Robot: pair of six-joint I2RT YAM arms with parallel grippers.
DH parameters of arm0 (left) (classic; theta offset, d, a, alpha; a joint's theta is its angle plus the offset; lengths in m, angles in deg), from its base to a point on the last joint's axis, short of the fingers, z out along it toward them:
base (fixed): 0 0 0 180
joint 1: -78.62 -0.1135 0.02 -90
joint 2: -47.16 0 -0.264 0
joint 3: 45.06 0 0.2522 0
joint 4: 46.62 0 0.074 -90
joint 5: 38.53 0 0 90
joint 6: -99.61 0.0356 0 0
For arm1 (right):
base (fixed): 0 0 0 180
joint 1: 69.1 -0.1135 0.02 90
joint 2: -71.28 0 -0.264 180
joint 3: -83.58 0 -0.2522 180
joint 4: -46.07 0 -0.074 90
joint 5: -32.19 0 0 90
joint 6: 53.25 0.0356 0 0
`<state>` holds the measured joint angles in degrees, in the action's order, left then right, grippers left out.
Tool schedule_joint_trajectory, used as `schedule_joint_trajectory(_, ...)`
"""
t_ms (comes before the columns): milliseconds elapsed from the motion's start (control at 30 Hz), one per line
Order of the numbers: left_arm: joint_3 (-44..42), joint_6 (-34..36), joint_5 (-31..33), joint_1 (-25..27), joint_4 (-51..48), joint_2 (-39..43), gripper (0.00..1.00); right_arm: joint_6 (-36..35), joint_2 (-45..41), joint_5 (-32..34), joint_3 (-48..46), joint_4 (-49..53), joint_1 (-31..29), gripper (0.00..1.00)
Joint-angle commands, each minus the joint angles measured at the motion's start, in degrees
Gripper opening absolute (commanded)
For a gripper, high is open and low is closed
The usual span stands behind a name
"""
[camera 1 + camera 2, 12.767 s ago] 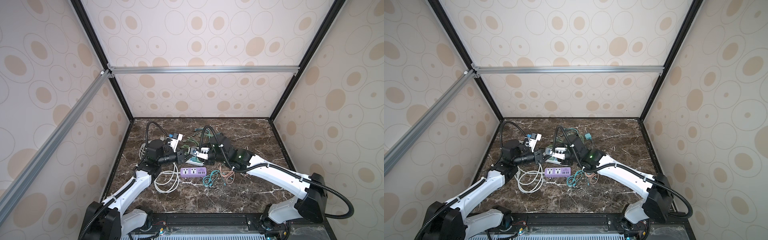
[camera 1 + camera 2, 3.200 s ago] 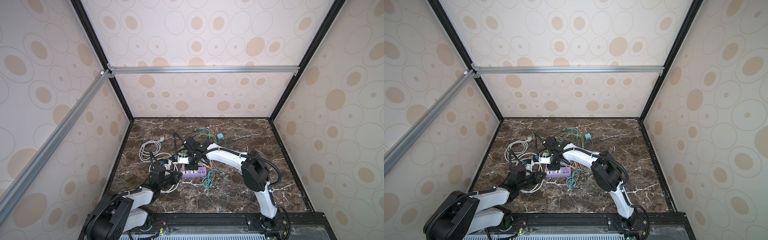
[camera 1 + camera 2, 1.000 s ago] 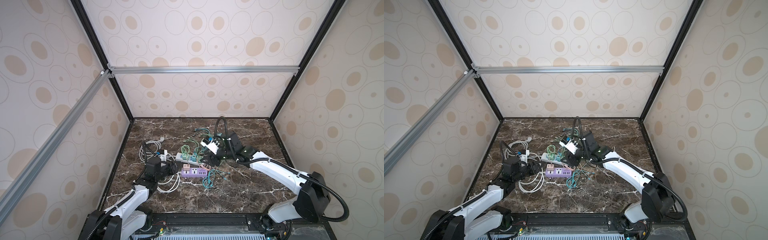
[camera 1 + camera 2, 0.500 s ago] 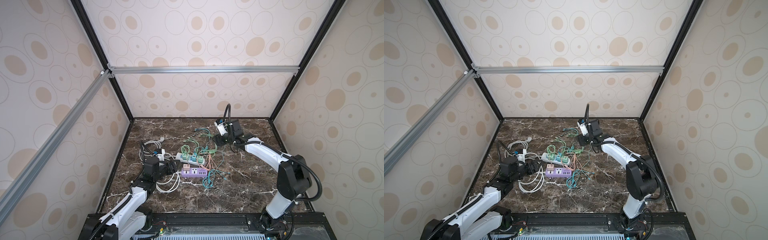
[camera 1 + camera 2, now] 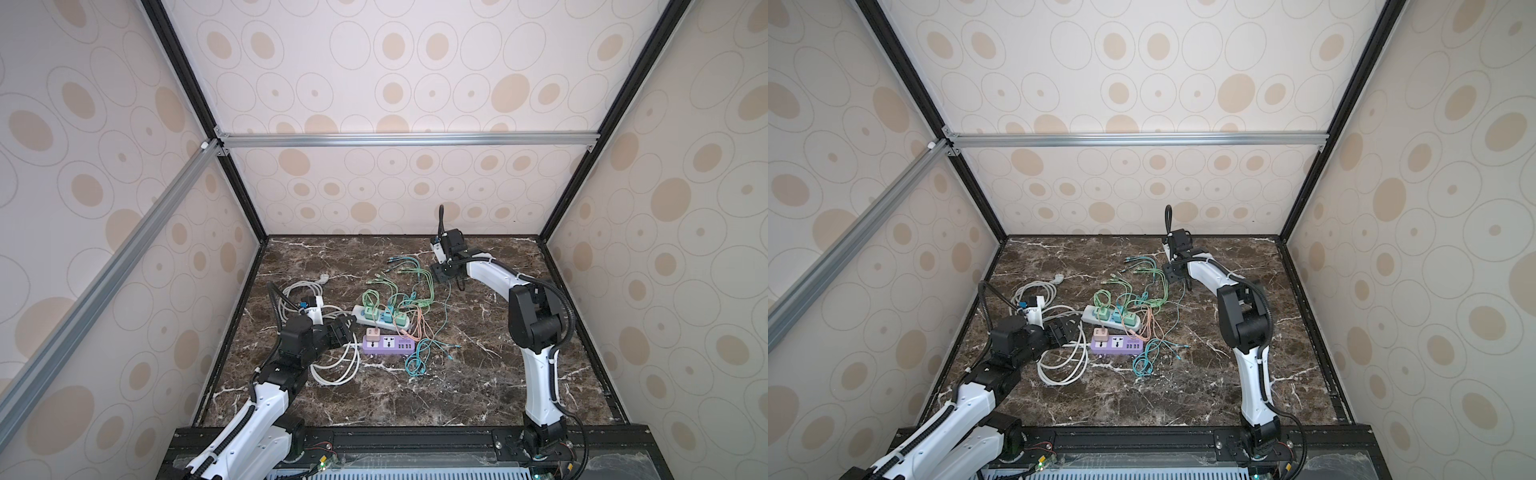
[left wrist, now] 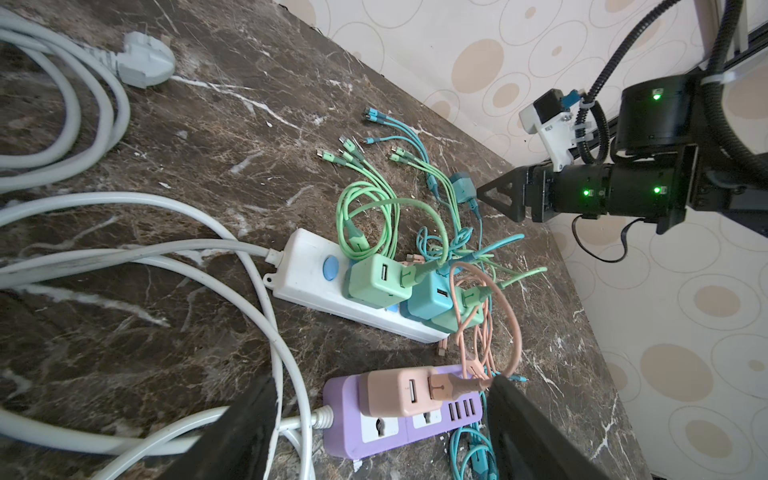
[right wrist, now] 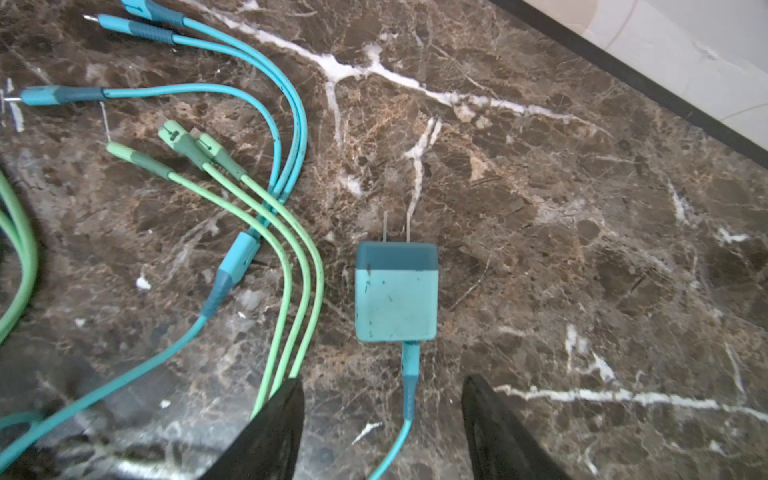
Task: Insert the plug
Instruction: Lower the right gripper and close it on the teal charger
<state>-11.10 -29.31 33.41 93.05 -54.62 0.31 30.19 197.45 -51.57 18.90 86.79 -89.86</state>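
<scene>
1. Step in hand: approach for pickup. The right gripper [image 7: 380, 384] hangs open, its jaws still above and short of the teal cube-shaped plastic plug [image 7: 397, 291] without touching it.
2. The plug lies flat on the dark marble desk [image 7: 582, 249] with its prongs pointing away from the gripper (centre of the right wrist view).
3. Next, as I judge it: descend, close on the cube's sides, then carry it to the purple rectangular power strip [image 5: 388, 344].
4. The left gripper [image 6: 382, 381] is open and empty, near that strip's end.
5. A second ago the right gripper was mid-desk by the strips. It is now at the rear.
</scene>
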Motion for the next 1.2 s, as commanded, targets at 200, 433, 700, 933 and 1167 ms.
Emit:
schedule_joint_trajectory(200,4.04,2.3,2.14,-0.46,-4.11,2.32,0.8,2.64,5.55,-6.17,7.45,5.73,2.99,0.62)
schedule_joint_trajectory(433,4.05,2.64,2.86,-0.46,-4.87,3.49,0.8,3.42,9.57,-8.38,13.49,10.33,3.53,0.6)
schedule_joint_trajectory(700,3.96,3.72,3.51,-0.46,-5.76,4.27,0.81,3.93,12.55,-9.38,17.6,13.7,3.53,0.58)
schedule_joint_trajectory(933,4.09,4.54,3.98,-0.46,-6.3,4.74,0.81,4.57,14.36,-9.31,20.01,15.2,3.53,0.57)
schedule_joint_trajectory(1167,4.16,4.9,4.19,-0.47,-6.6,4.82,0.81,5.26,16.66,-9.29,22.95,16.96,3.54,0.53)
